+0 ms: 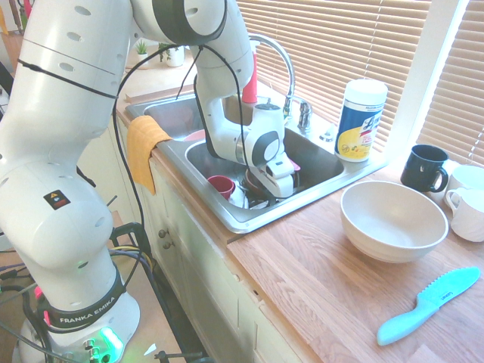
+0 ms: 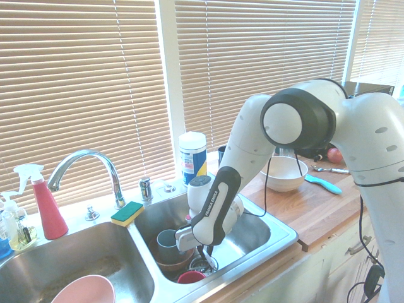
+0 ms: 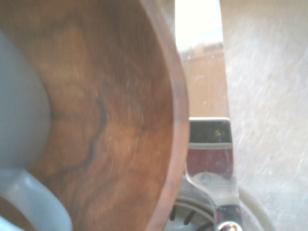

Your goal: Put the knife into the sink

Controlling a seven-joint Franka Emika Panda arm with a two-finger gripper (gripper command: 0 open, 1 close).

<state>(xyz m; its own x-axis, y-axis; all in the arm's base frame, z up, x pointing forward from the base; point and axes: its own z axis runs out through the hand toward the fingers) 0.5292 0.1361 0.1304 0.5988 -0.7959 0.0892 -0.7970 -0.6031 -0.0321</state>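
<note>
The jaws are shut, down inside the sink (image 2: 154, 287), in the basin nearer the wooden surface (image 1: 310, 287). The pictures do not let me tell whether they have hold of the knife's handle. The knife (image 3: 207, 86) shows in the wrist view at the jaws, its shiny blade running away from them and its handle end reaching the picture's lower edge, next to the drain strainer (image 3: 190, 216). It lies along the rim of a brown wooden bowl (image 3: 120, 106), which covers part of the blade's side; whether they touch is unclear.

A grey-blue mug (image 2: 167, 241) sits in that bowl. Just beside the bowl, near the basin's front edge, is a red cup (image 2: 190, 277). In the other basin is a pink bowl (image 2: 85, 291). On the sink's back ledge, a green-and-yellow sponge (image 2: 127, 213) lies by the end of the divider, near the chrome faucet (image 2: 110, 167).

Further out, a wipes canister (image 1: 362, 121) stands by the sink's back corner. On the surface are a cream bowl (image 1: 393, 219) and, nearer its front edge, a teal serrated knife (image 1: 429, 305).
</note>
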